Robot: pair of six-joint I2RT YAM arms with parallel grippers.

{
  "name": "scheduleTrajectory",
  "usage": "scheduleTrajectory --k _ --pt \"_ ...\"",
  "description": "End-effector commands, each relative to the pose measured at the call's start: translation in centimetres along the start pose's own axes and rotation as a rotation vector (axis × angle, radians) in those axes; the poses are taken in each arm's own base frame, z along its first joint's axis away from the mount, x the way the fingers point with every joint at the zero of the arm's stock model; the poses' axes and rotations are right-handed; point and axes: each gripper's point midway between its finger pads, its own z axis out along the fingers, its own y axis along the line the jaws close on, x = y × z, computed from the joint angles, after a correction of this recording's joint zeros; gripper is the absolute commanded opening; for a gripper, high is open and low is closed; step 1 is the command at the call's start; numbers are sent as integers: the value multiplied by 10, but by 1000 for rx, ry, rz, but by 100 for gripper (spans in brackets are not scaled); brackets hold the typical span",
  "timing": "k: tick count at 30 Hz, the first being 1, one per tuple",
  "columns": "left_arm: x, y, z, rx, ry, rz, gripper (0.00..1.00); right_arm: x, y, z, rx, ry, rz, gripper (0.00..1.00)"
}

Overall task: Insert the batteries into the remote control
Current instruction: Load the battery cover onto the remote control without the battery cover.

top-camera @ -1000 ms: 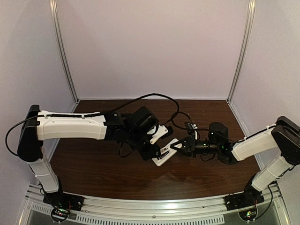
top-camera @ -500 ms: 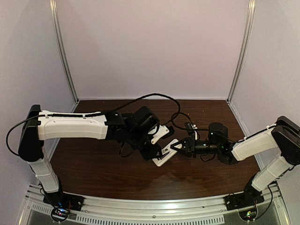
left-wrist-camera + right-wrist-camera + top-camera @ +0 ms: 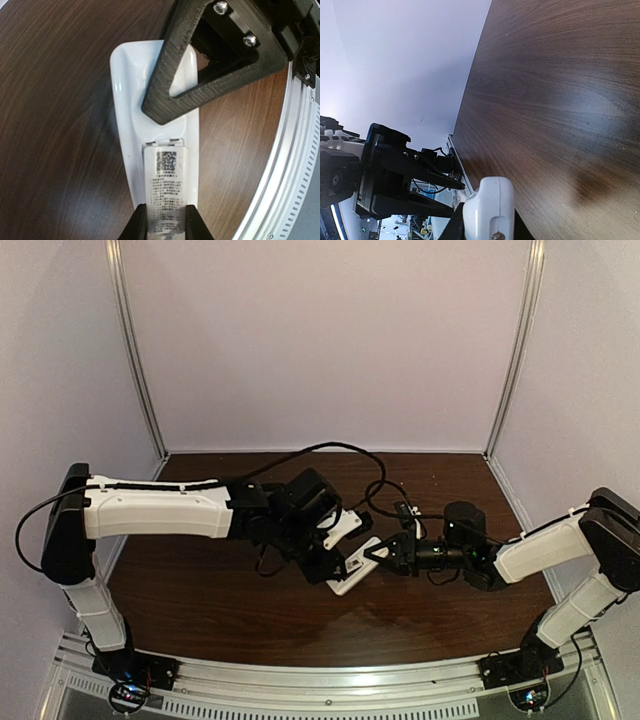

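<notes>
Remote control (image 3: pixel 129 150), back face up, is held by the right tool alone, its separate labelled battery cover clamped in the closed left tool (image 3: pixel 164 221) and its far end, straight ahead of that, pinched by the right tool (image 3: pixel 488 222), so a pull could twist it free onto the bench (image 3: pixel 60 100).

White sticker (image 3: pixel 166 192) on remote control (image 3: pixel 125 100) battery cover — QR code, fine print too small to read.
</notes>
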Motion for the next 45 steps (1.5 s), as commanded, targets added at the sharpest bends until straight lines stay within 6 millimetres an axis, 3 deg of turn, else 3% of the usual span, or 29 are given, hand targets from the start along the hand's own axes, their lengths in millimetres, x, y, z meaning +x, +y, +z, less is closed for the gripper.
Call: scheduleTrajectory --k 1,18,34,45 --pt "-1 -3 5 10 2 6 18 -9 17 1 -42 -30 -33 0" --pt "1 14 13 -82 33 -46 18 -8 24 -2 -54 -33 -39 0" --pt "1 8 23 -46 51 -76 18 -4 27 1 -48 -38 -66 0" --pt "6 7 26 -38 67 -70 30 -5 36 -1 -94 -42 -56 0"
